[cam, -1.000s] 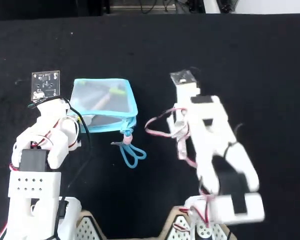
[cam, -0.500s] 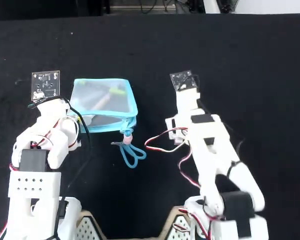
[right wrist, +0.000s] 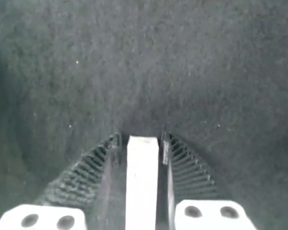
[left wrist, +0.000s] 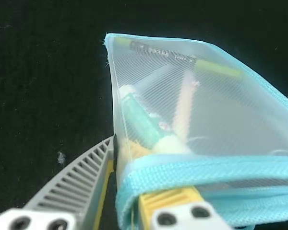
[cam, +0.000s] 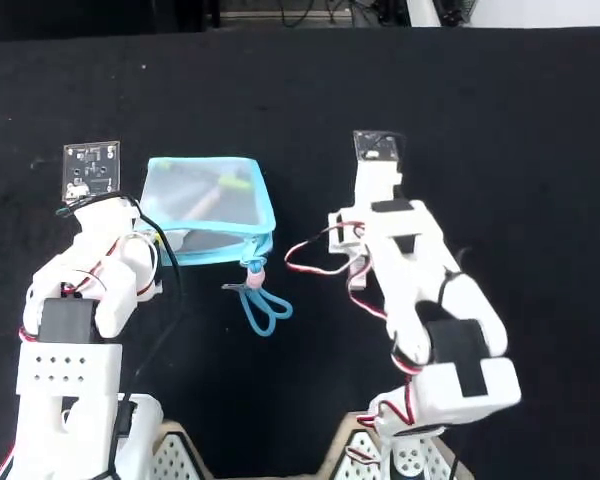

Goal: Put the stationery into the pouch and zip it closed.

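Note:
A translucent pouch (cam: pixel 202 200) with blue trim lies left of centre on the black cloth. Through its mesh (left wrist: pixel 201 110) I see a green pen (left wrist: pixel 139 120), a yellow-green marker (left wrist: pixel 216 67) and a pale pencil (left wrist: pixel 182 110). My left gripper (cam: pixel 166 240) is shut on the pouch's near left corner (left wrist: pixel 122 160), with the grey ribbed finger (left wrist: pixel 81 177) outside the blue edge. My right arm (cam: pixel 400 235) stands to the right of the pouch, apart from it. Its gripper (right wrist: pixel 141 138) is closing on a white flat stick (right wrist: pixel 142 182) just above bare cloth.
The zip's blue cord loop (cam: pixel 263 302) with a pink bead trails from the pouch's near right corner towards the arms. Red and white cables (cam: pixel 315 262) hang off the right arm. The cloth's far edge (cam: pixel 300 28) borders clutter.
The right arm has swung and its wrist has moved a little farther out. The pouch, the cord loop and the left arm have stayed put.

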